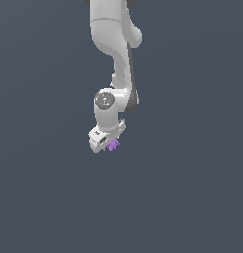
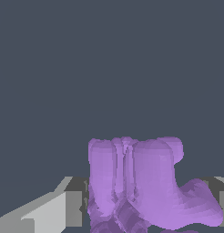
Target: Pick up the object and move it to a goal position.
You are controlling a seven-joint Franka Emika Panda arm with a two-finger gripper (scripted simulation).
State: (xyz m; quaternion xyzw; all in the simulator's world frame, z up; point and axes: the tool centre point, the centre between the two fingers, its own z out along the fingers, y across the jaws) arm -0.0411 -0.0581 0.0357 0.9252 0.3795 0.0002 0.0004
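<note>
Lumpy, ridged purple object point(image 2: 150, 186) between grey jaws.

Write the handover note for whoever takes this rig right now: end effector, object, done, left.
End effector: tilted, with the purple lump at its tip. The wrist view shows the lump between the fingers, apparently gripped.
Object: at the end effector; neither view settles whether it is off the ground.
Done: the grasp, apparently.
Left: carry it to the goal. No goal marker shows in either view, so confirm the target before moving.
</note>
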